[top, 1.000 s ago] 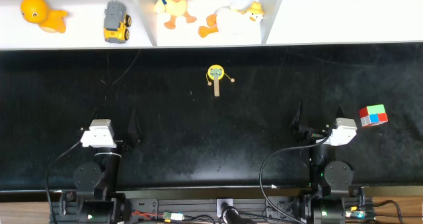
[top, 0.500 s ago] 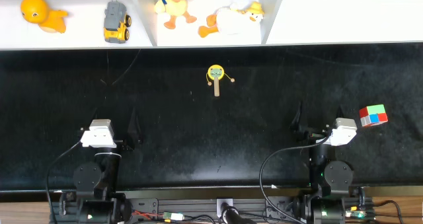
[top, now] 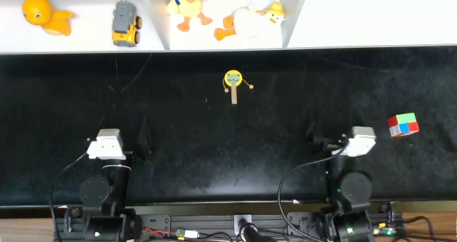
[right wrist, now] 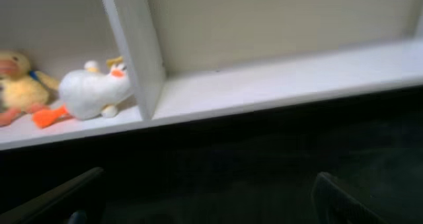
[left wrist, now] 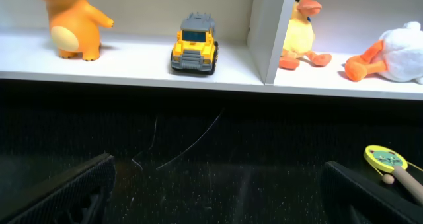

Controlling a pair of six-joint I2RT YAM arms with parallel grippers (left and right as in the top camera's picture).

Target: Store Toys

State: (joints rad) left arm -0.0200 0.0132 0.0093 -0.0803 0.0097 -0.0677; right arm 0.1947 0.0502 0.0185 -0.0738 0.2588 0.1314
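Rattle drum (top: 233, 80) lay mid-mat and the colour cube (top: 403, 125) sat at the mat's right, near the right arm. Left gripper (left wrist: 218, 181) and right gripper (right wrist: 210, 184) were spread wide, holding nothing. Top view caught the cube. Left wrist view caught the rattle drum and a truck (left wrist: 195, 42) on the shelf (left wrist: 132, 65).

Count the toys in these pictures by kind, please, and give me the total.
Ducks: 2 (yellow duck, white duck)
Orange dinosaur-like toy: 1
Toy truck: 1
Rattle drum: 1
Coloured cube: 1
Total: 6
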